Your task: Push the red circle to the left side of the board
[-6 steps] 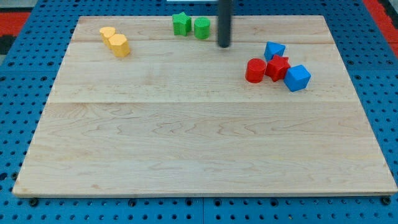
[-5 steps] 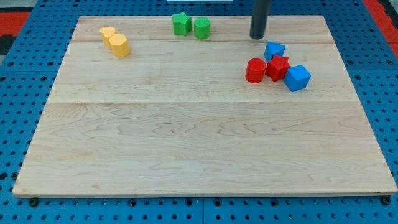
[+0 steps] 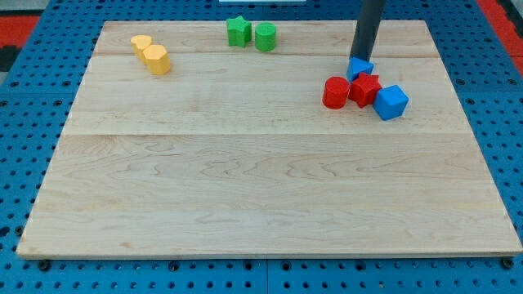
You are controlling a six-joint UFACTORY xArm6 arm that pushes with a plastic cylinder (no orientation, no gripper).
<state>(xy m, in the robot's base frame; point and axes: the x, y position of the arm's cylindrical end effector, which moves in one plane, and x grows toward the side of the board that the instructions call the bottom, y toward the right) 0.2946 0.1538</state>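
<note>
The red circle (image 3: 335, 93) lies on the wooden board (image 3: 261, 180) at the right. A red star (image 3: 364, 88) touches its right side. A blue cube (image 3: 391, 102) sits right of the star, and a small blue block (image 3: 359, 68) sits just above the star. My tip (image 3: 362, 58) is at the top edge of that small blue block, up and right of the red circle, apart from it.
Two green blocks (image 3: 239, 31) (image 3: 265, 37) stand side by side near the top edge. Two yellow blocks (image 3: 141, 43) (image 3: 156, 59) touch each other at the top left. Blue pegboard surrounds the board.
My tip has moved right along the top of the board, from beside the green blocks to the small blue block. No block has visibly moved.
</note>
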